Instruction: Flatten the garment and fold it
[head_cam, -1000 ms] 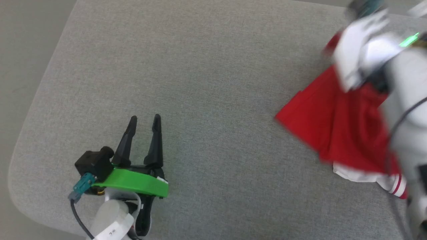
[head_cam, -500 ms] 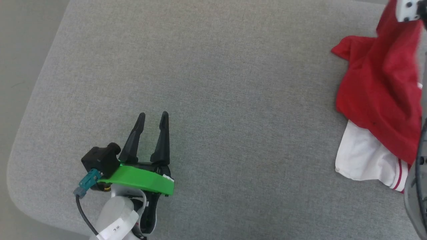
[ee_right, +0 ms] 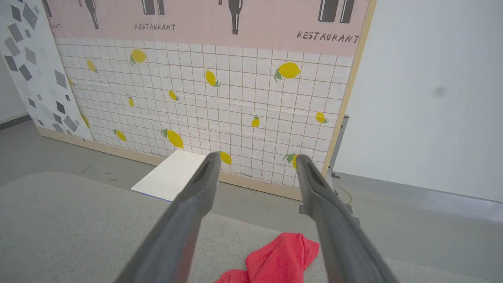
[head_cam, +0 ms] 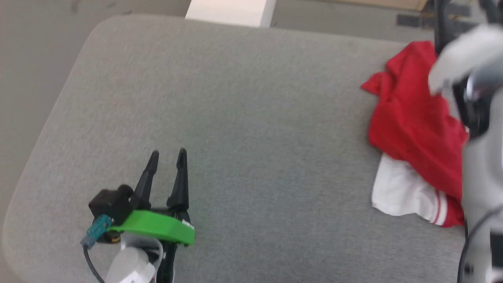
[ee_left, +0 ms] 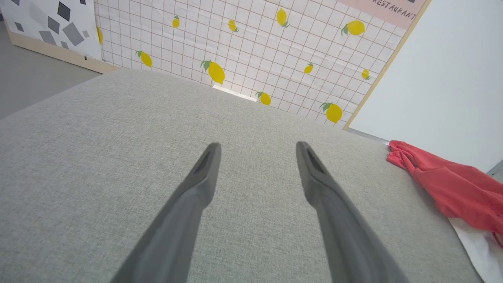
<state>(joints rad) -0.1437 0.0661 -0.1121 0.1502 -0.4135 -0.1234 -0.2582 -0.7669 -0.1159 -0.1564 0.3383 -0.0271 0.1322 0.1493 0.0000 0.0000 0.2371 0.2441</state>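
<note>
We have hardly begun: the garment (head_cam: pixel 412 122) lies in a crumpled red-and-white heap on the grey bench (head_cam: pixel 251 110), well off to the right of our left claw (head_cam: pixel 168 152) and just below our right claw (ee_right: pixel 257 156), neither flattened nor folded. Both claws stand wide and hold nothing. Our blurred right arm (head_cam: pixel 479 184) covers the heap's right side in the head view, so we cannot make out its full outline or any lettering.
</note>
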